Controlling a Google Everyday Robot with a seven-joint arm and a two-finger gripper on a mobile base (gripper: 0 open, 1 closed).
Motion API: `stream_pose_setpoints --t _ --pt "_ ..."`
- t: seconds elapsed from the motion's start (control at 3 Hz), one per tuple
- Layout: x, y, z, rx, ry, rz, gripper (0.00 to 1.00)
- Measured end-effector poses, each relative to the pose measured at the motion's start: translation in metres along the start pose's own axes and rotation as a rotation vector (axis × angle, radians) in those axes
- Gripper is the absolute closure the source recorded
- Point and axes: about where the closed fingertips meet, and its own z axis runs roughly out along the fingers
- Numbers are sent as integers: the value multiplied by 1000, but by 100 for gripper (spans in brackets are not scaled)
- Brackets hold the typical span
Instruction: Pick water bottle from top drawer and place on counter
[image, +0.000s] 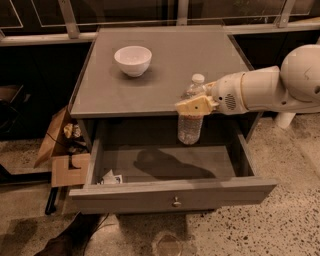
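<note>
My gripper (194, 105) is shut on the water bottle (190, 125), a clear ribbed bottle with a white cap. It holds the bottle upright in the air, above the open top drawer (170, 192) and in front of the counter's front edge. The bottle's cap stands above counter level; its base hangs below that edge. The counter (165, 65) is the grey top of the cabinet. My white arm reaches in from the right. The drawer is pulled fully out, with a round knob on its front.
A white bowl (133, 60) stands on the counter's back left. Small paper scraps (111, 177) lie in the drawer's front left corner. An open cardboard box (62, 150) sits on the floor left of the cabinet. A railing runs behind the counter.
</note>
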Motion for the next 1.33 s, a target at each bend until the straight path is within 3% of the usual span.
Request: stream_pose_setpoints --t 0.33,0.67,1.0,1.33 --pt "-22 -13 -7 32 26 29 100" --pt "-61 -36 -14 70 42 17 100" --pt "-100 -61 -6 96 22 -39 100" --pt "-121 -83 12 108 -24 -83 100"
